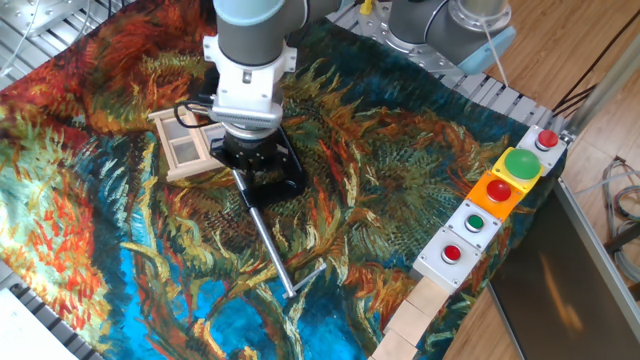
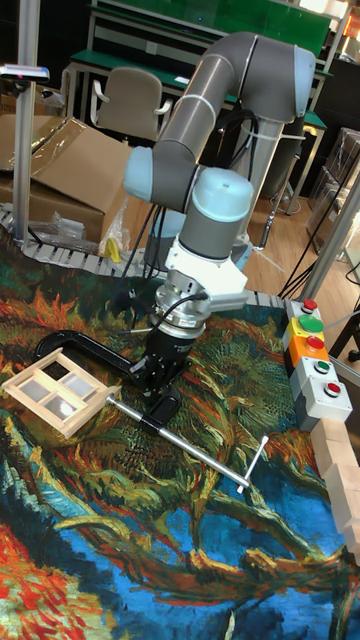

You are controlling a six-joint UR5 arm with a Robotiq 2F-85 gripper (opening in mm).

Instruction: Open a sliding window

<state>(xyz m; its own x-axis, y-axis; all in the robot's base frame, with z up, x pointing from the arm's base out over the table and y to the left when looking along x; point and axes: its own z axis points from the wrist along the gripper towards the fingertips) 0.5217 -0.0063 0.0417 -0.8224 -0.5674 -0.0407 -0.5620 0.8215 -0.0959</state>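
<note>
One sliding window [image 2: 55,386] with four panes lies beside one black C-clamp [image 2: 95,362]; tool [image 2: 157,376] opening unclear.

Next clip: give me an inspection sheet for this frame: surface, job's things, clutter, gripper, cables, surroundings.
Surface: table covered by a colourful patterned cloth.
Job's things: sliding window lies flat, wooden frame with panes, left of the gripper.
Clutter: black C-clamp with metal rod; button boxes; wooden blocks.
Gripper: gripper low over the clamp, beside the window; open or shut cannot be told.
Cables: black cable at the wrist.
Surroundings: chair, cardboard box.
</note>
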